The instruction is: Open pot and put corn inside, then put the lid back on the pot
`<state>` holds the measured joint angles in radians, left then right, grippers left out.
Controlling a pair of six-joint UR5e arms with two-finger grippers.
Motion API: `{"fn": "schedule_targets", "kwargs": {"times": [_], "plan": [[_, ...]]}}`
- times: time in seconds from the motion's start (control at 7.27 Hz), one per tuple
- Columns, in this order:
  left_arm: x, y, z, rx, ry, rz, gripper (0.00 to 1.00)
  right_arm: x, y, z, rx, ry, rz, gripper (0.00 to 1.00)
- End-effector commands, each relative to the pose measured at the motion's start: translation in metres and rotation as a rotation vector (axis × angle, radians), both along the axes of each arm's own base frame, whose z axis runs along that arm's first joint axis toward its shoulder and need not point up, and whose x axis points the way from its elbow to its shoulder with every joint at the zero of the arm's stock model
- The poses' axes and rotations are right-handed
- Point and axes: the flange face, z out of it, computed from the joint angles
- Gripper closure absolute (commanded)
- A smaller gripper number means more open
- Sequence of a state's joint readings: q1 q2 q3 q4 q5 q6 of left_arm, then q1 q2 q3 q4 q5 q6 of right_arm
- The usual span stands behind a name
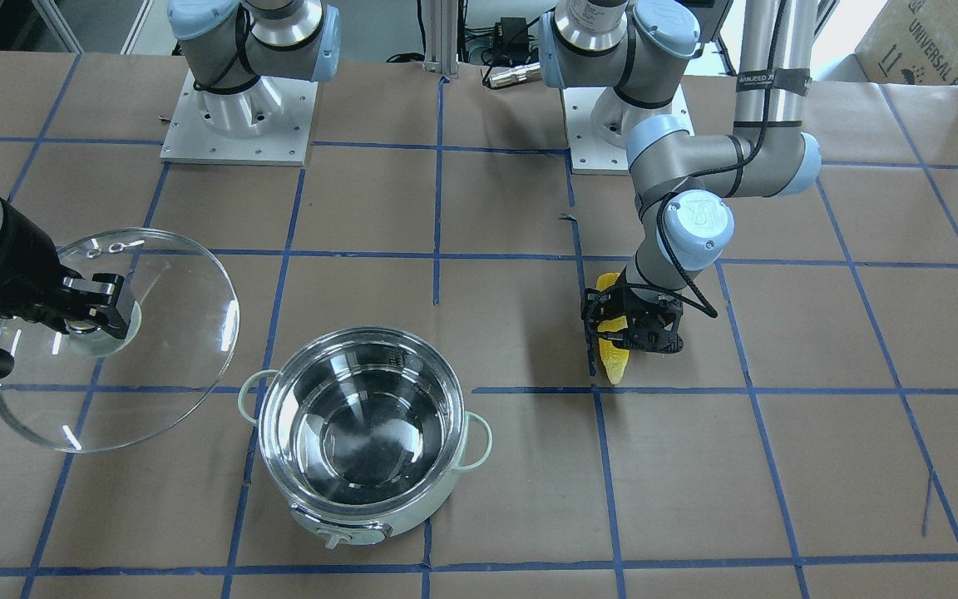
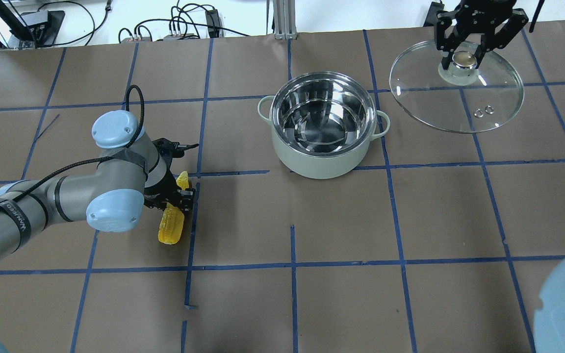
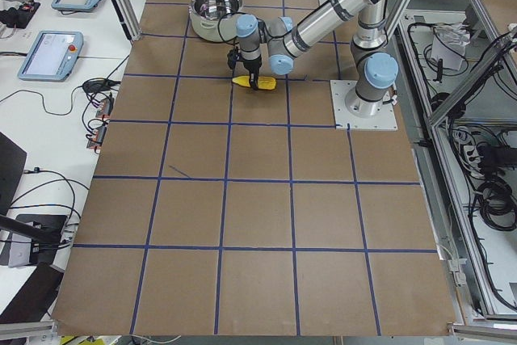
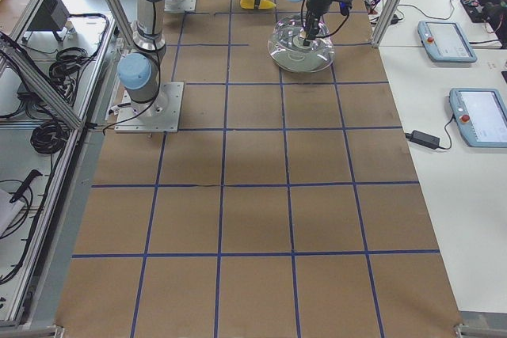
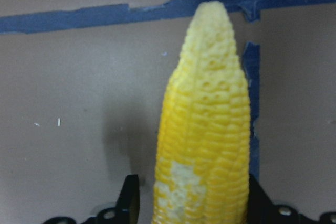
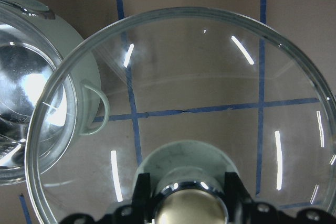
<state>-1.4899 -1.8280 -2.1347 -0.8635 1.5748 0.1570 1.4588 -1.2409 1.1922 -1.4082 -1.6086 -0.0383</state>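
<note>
The pot stands open and empty on the table; it also shows in the front view. The yellow corn lies to the pot's left in the overhead view, low at the table. My left gripper is closing across its middle; in the left wrist view the corn fills the gap between both fingers. My right gripper is shut on the beige knob of the glass lid and holds it off the pot, to its right. In the right wrist view the lid hangs beside the pot's handle.
Brown paper with blue tape lines covers the table. Both arm bases stand at the robot's edge. Touch panels lie on a side bench past the table's far edge.
</note>
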Motion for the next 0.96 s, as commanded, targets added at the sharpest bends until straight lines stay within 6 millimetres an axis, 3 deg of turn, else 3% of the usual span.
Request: {"fn": "schedule_targets", "kwargs": {"times": [0.0, 0.14, 0.28, 0.41, 0.69, 0.83], "plan": [[-0.005, -0.017, 0.026, -0.057, -0.004, 0.009, 0.93, 0.000, 0.001, -0.003, 0.006, 0.003, 0.000, 0.73], [-0.011, -0.035, 0.046, -0.056, 0.017, 0.043, 0.93, 0.000, 0.001, -0.002, 0.005, 0.003, 0.002, 0.73], [-0.033, -0.058, 0.073, -0.098, 0.103, 0.063, 0.93, 0.000, 0.001, -0.003, 0.006, 0.000, 0.014, 0.73], [-0.051, -0.077, 0.113, -0.100, 0.093, 0.031, 0.93, 0.000, 0.005, -0.005, 0.014, -0.007, 0.033, 0.73], [-0.095, -0.094, 0.186, -0.092, 0.072, -0.009, 0.93, -0.016, 0.023, -0.016, 0.026, -0.024, 0.026, 0.74], [-0.127, -0.104, 0.208, -0.115, 0.079, -0.010, 0.93, -0.022, 0.031, -0.023, 0.015, -0.023, 0.029, 0.74]]}}
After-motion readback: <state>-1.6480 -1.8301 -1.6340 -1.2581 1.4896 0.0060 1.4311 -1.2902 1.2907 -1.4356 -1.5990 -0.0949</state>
